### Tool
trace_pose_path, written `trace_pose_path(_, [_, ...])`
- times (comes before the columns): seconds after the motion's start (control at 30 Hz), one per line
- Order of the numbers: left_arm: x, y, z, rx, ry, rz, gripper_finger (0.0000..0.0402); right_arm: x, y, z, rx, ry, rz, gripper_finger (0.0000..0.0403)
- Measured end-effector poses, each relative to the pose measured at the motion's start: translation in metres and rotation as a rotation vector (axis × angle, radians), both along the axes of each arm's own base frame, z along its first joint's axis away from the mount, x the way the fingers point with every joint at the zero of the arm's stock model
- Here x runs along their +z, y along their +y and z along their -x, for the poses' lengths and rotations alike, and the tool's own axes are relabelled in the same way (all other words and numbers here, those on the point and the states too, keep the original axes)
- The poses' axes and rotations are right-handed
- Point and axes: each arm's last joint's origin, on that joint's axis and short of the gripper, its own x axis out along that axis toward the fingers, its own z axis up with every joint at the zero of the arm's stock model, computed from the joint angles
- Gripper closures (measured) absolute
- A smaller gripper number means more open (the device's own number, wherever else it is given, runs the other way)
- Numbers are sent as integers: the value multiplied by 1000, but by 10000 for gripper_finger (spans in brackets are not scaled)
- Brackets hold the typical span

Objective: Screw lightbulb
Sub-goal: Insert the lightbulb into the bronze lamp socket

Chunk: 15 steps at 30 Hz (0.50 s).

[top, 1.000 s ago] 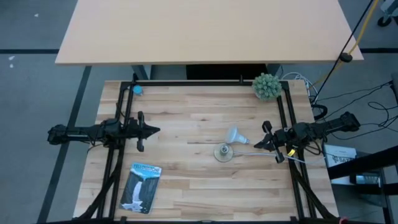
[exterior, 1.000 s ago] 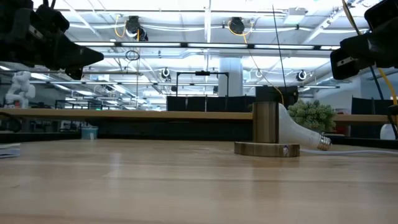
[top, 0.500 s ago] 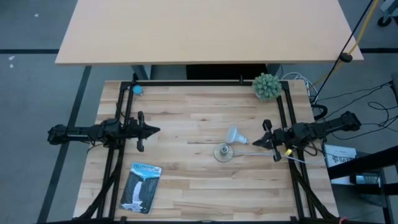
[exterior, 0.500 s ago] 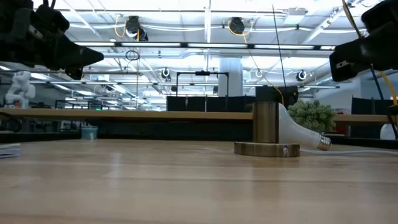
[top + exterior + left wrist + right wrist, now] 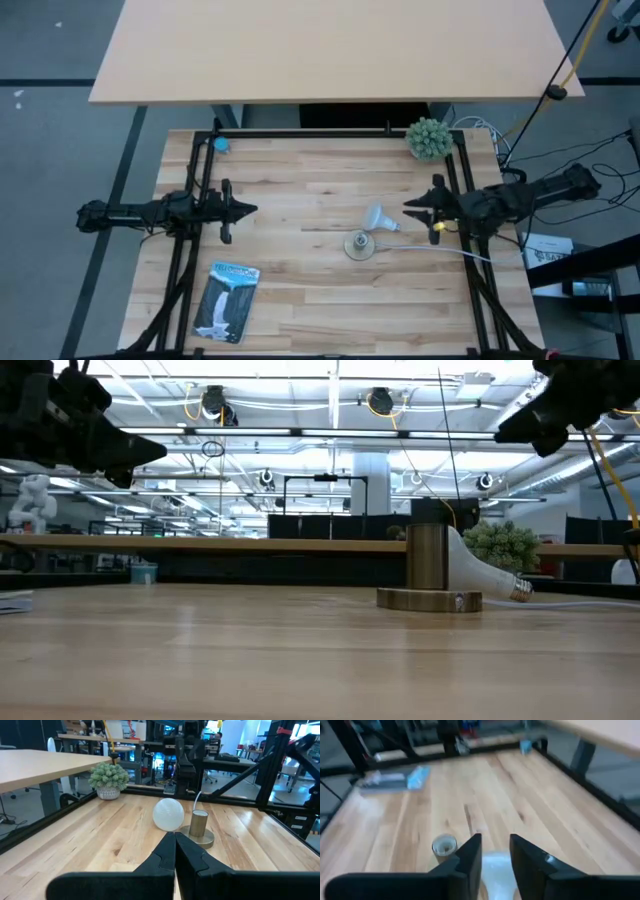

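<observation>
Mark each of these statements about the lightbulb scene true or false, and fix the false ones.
1. The lightbulb lies on its side beside the socket base. True.
2. The right gripper is shut on the lightbulb. False: its fingers stand apart and hold nothing.
3. The left gripper is shut and holds nothing. True.
4. The small green plant sits at the table's left edge. False: it sits at the far right corner.
5. A blue-and-white packet lies on the table's near left part. True.
</observation>
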Motion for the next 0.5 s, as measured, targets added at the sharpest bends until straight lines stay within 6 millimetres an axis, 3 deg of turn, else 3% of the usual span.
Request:
trace_pose_path(0.27, [0,0,0,0,0,0,401,13,6,-44,-82,264,-67,243])
trace_pose_path(0.5, [0,0,0,0,0,0,401,-16,4,-81,-97,538,-62,210])
